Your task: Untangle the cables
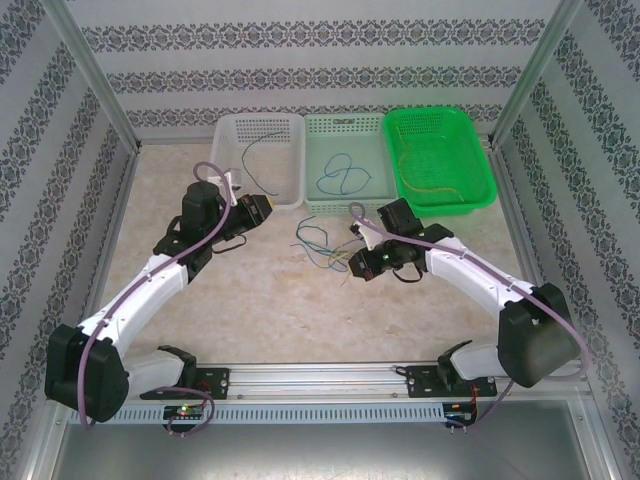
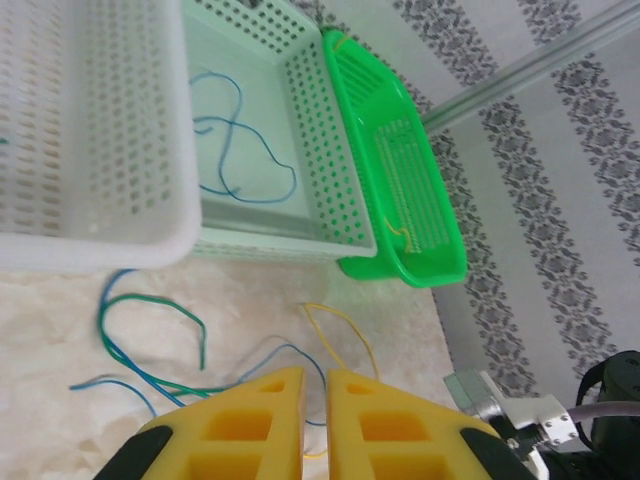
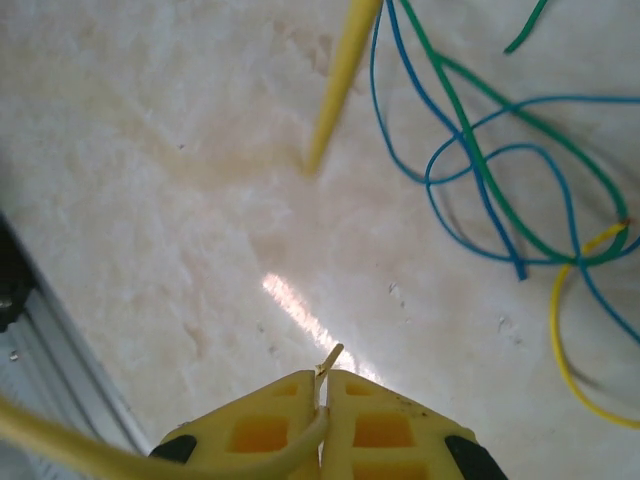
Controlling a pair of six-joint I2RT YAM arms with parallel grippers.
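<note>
Cables [image 1: 320,247] yellow, blue, green. White basket [image 1: 221,160], mint basket [image 1: 345,119], green basket [image 1: 445,203]. Table [image 1: 270,300] beige marble. Walls [image 1: 300,40] grey-white floral stripes. Arms [image 1: 140,290] white-black.

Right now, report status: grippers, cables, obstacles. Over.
Right gripper shut on yellow cable. Left gripper barely open, empty. Blue, green cables tangled on table. Nothing blocking.

At upper centre, side by side: left basket [image 1: 228,160], middle basket [image 1: 320,140], right basket [image 1: 450,150]. On the bench [image 1: 280,300], just below the middle one, lie cables [image 1: 318,246].
</note>
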